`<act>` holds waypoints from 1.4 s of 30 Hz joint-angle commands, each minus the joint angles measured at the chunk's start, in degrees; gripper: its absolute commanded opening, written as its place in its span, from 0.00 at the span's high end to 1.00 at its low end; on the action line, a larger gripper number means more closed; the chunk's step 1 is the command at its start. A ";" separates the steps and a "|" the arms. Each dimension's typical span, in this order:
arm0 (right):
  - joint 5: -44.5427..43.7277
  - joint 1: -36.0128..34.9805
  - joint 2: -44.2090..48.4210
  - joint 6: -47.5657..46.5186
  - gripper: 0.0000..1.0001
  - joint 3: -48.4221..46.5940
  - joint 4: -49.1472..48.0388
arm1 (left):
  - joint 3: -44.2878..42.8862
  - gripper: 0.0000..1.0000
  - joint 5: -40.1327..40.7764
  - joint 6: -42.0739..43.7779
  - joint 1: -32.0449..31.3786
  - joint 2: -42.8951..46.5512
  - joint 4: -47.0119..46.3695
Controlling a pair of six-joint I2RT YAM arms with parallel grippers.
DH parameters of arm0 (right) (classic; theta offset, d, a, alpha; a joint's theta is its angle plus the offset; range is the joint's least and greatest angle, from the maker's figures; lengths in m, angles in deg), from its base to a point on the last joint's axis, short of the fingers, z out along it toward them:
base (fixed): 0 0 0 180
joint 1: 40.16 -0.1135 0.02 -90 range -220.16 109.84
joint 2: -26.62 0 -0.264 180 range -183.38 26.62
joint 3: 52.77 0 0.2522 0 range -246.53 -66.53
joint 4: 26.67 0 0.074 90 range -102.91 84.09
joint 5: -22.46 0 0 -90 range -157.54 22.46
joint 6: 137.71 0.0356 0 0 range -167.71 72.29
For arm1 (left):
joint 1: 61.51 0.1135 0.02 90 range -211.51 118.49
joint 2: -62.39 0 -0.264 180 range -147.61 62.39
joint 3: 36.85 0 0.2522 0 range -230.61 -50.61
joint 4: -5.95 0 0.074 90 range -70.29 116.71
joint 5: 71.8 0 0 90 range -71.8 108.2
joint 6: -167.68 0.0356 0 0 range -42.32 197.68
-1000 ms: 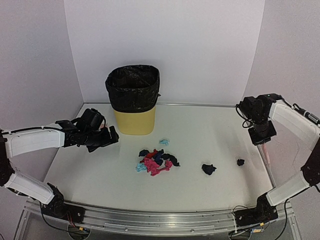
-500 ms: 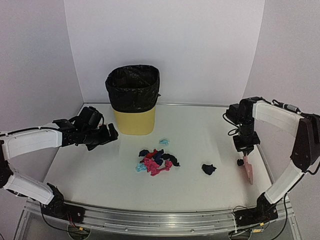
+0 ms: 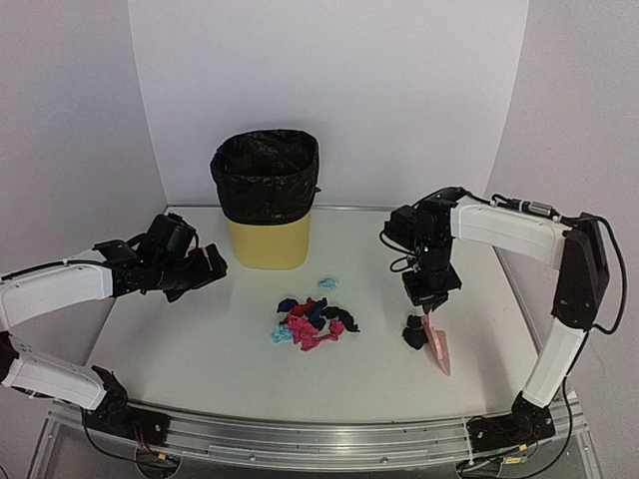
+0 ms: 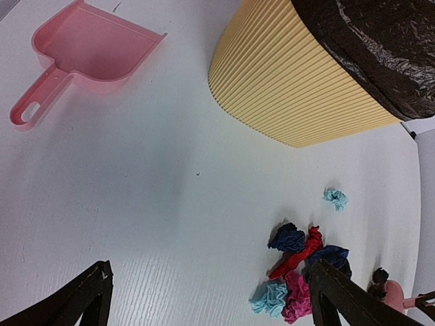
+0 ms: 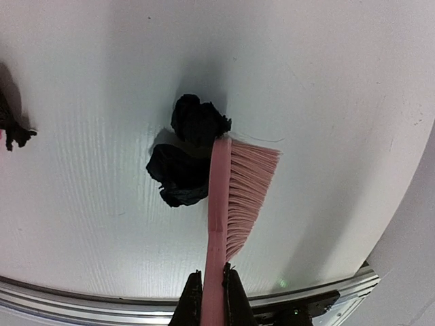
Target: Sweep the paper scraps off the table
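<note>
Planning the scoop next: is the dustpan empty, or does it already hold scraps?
Empty. In the left wrist view the dustpan lies flat on the table, its tray bare; the scraps sit apart from it.

The bin (image 3: 266, 200) stands on the table (image 3: 200, 349), far and left of centre. The dustpan (image 4: 88, 54) lies left of the bin. The paper scraps (image 3: 312, 322) are heaped at centre, nearer than the bin; a lone scrap (image 3: 327, 283) lies between them. Two wads (image 3: 414, 332) lie right of the heap, touching the left side of the brush (image 3: 437, 344) held in the right gripper (image 3: 428, 304).
</note>
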 commanded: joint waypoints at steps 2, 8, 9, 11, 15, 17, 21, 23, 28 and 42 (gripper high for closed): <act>11.15 -2.42 -5.94 6.50 1.00 -6.93 -8.20 | -0.59 0.00 3.79 -0.28 0.04 2.98 5.28; 11.15 -3.94 -8.45 8.10 1.00 -13.90 -9.17 | -2.73 0.00 5.64 -1.42 0.10 3.40 10.79; 10.90 -4.03 -8.47 8.19 1.00 -14.52 -9.43 | -2.97 0.00 5.65 -1.67 0.10 3.34 11.42; 11.17 -4.18 -8.45 7.85 1.00 -15.69 -9.85 | -3.17 0.00 5.50 -1.96 0.10 3.20 12.16; 9.05 -4.33 -6.40 6.69 1.00 -15.89 -9.92 | -3.45 0.00 5.44 -2.08 0.12 2.84 12.25; 5.92 -4.30 -4.30 5.94 1.00 -14.65 -9.78 | -3.93 0.00 5.31 -1.84 0.08 2.38 11.92; 1.56 -4.27 2.76 4.65 1.00 -11.31 -9.41 | -4.81 0.00 4.95 -0.94 0.09 1.10 10.66; -0.09 -4.24 6.53 3.69 1.00 -9.55 -8.48 | -5.20 0.00 4.69 -0.43 0.10 0.21 9.85; -6.05 -3.93 15.90 1.16 1.00 -6.39 -3.53 | -6.27 0.00 3.41 0.87 0.10 -1.98 8.14; -14.08 11.34 15.95 -2.89 1.00 0.63 0.64 | -10.80 0.00 3.52 -0.86 0.19 -8.25 12.43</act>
